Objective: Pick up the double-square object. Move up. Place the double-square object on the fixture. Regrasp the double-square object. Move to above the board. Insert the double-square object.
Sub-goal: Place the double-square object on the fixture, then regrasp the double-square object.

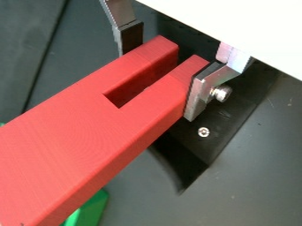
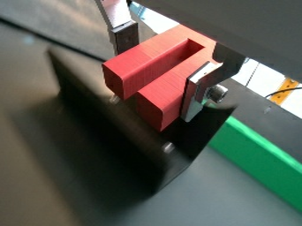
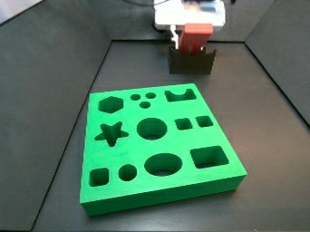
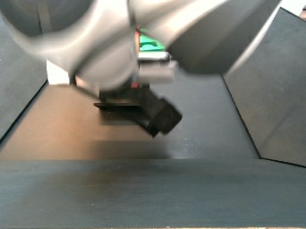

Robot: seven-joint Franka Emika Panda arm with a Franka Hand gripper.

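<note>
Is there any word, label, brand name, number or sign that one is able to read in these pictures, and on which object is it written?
None: no readable text in any view.
The red slotted double-square object, held between the gripper fingers above the dark fixture: plain.
The bright green board with cut-out holes: shapes only, no letters.
The blurred arm in a side view: no legible marking.
</note>
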